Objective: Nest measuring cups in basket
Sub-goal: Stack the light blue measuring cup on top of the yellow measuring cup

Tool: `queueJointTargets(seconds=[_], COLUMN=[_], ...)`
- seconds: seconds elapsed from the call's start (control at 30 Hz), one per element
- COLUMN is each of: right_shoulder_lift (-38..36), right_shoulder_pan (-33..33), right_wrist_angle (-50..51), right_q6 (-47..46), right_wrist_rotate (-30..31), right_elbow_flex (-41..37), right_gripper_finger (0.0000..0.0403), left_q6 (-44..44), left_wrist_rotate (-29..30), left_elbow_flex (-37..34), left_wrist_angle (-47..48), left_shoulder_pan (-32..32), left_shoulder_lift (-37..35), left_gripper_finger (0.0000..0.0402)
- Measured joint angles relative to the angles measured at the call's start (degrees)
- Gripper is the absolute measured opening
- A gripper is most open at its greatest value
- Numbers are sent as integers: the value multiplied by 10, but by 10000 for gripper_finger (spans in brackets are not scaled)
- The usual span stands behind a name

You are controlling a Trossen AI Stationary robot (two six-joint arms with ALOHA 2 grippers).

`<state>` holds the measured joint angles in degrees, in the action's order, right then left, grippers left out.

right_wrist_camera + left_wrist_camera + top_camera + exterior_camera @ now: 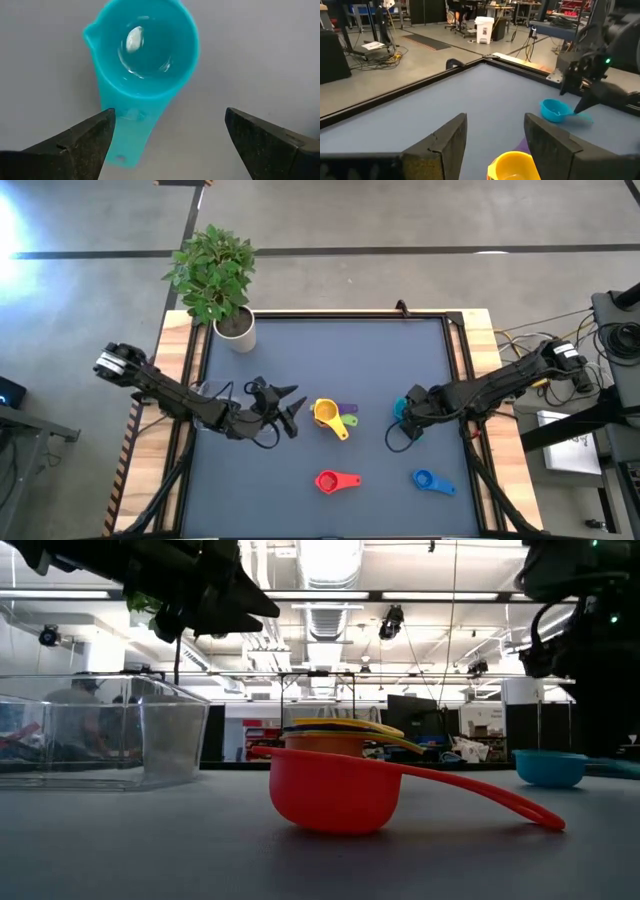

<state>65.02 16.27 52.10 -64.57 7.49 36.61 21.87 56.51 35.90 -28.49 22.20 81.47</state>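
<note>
- My right jaws (167, 140) stand wide apart, hanging directly over the small teal plastic measuring cup (142, 65), which lies on the dark grey tabletop (330, 360) right of centre in the high view. Its flat handle runs toward one of my fingers (82, 142) and sits off-centre between the pair.
- My left jaws (495, 140) are also apart and empty, left of centre in the high view, just beside the stack of yellow-topped nested plastic cups (330, 416), with purple and green handles poking out on its right.
- The red plastic measuring cup (333, 480) and the blue plastic measuring cup (428, 480) lie loose in the lower part of the high view, well apart from each other.
- The clear rectangular plastic basket (100, 730) shows at the left of the low view; no cup appears inside it, so I judge the nesting far from done.
- Risks as I see them: closing now could catch only the handle's edge, so the teal cup might pivot or skid away on the smooth surface. A grip on the thin handle could let the bowl swing. Carrying it across, I could bump the stack or my left arm.
</note>
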Motion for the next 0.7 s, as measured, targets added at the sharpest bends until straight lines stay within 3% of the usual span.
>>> queueJointTargets(seconds=[0.2, 0.7], right_shoulder_lift=[25, 4], right_shoulder_pan=[0, 1], right_wrist_angle=[-59, -62], right_q6=[6, 31], right_wrist_rotate=[-2, -15], right_elbow_flex=[-9, -8], right_gripper_finger=[366, 366], left_q6=[-2, -2], left_wrist_rotate=[0, 0], left_elbow_flex=[0, 0], left_wrist_angle=[-1, -2], left_shoulder_pan=[0, 0], left_shoulder_lift=[0, 0], left_gripper_finger=[180, 180])
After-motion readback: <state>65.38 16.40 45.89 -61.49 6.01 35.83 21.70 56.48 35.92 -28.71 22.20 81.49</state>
